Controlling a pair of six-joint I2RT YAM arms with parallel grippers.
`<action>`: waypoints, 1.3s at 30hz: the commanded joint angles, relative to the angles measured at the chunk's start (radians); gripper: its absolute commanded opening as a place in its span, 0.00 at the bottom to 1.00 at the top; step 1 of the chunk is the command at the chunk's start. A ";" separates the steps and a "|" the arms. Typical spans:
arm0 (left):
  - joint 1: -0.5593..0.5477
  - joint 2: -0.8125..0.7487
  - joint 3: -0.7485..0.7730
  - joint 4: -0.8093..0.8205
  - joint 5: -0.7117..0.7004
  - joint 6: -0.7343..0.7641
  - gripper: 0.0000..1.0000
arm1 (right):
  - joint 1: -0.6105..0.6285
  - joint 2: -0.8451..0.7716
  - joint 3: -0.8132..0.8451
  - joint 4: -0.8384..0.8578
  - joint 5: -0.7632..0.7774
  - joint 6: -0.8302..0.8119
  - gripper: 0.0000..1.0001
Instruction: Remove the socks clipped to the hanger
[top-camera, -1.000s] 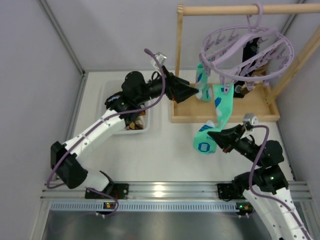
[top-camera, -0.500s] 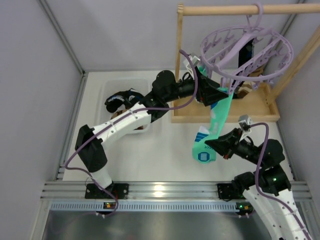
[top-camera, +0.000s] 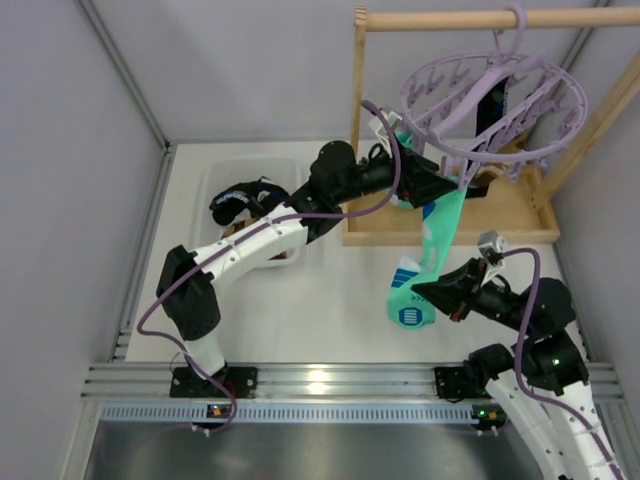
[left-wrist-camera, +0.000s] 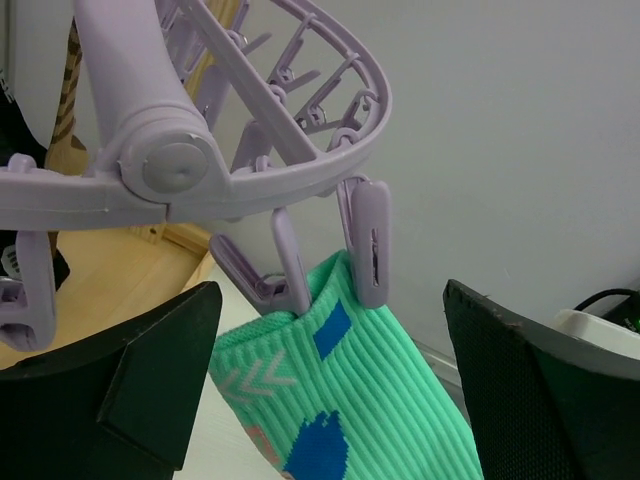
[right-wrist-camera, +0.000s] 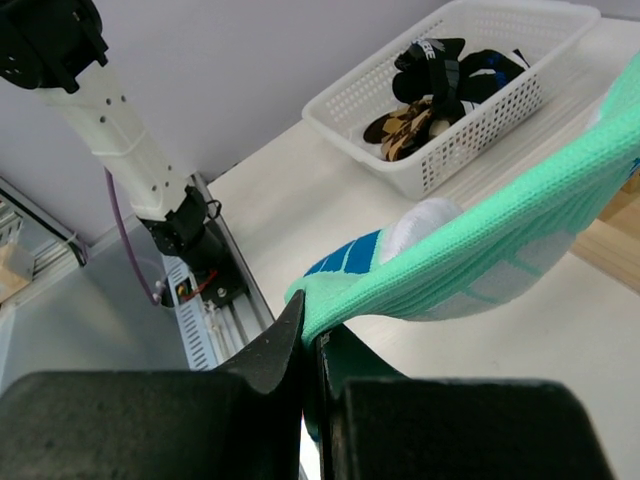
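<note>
The lavender hanger (top-camera: 495, 105) hangs by its hook from a wooden rail. A mint sock (top-camera: 436, 240) with blue marks is clipped to it by a lavender clip (left-wrist-camera: 368, 240) and stretches down and forward. My left gripper (left-wrist-camera: 335, 390) is open, its jaws on either side of the sock's cuff (left-wrist-camera: 340, 390) just under that clip. My right gripper (right-wrist-camera: 318, 335) is shut on the sock's toe end (right-wrist-camera: 440, 270), holding it low in front (top-camera: 412, 300). A second mint sock (top-camera: 403, 140) and dark socks (top-camera: 497, 105) hang further back, partly hidden.
A white basket (top-camera: 225, 180) at the left holds black and brown socks (right-wrist-camera: 440, 80). The wooden frame's tray base (top-camera: 510, 215) and upright post (top-camera: 357, 90) stand under and beside the hanger. Grey walls close in left and right.
My left arm swung right from beside the wooden post to the clipped sock's cuff. My right gripper pulled the sock's toe slightly down and nearer.
</note>
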 joint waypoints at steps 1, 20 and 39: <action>0.001 0.029 0.060 0.062 -0.019 0.018 0.96 | -0.014 0.003 0.068 -0.047 -0.047 -0.052 0.00; 0.007 0.150 0.193 0.062 -0.040 0.017 0.82 | -0.012 0.008 0.071 -0.076 -0.079 -0.088 0.00; 0.005 0.209 0.278 0.064 -0.028 -0.025 0.32 | -0.012 -0.006 0.039 -0.090 -0.082 -0.119 0.00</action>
